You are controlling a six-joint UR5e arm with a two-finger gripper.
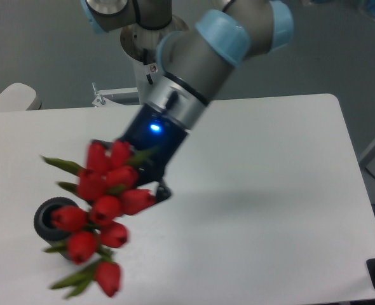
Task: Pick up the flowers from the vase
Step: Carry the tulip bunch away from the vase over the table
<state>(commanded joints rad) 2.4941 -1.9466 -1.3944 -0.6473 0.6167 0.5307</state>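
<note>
My tool grips the flowers – lifted out, at 2 o'clock of the vase – clearing its rim.

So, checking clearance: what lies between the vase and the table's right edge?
In the camera view, only bare white table lies right of the vase, past the held flowers.

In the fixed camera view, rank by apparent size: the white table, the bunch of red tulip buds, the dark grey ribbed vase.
1. The white table, filling most of the picture.
2. The bunch of red tulip buds, held by the black gripper; it is nearer the camera, so it may look oversized.
3. The dark grey ribbed vase, partly hidden behind the buds.
</note>
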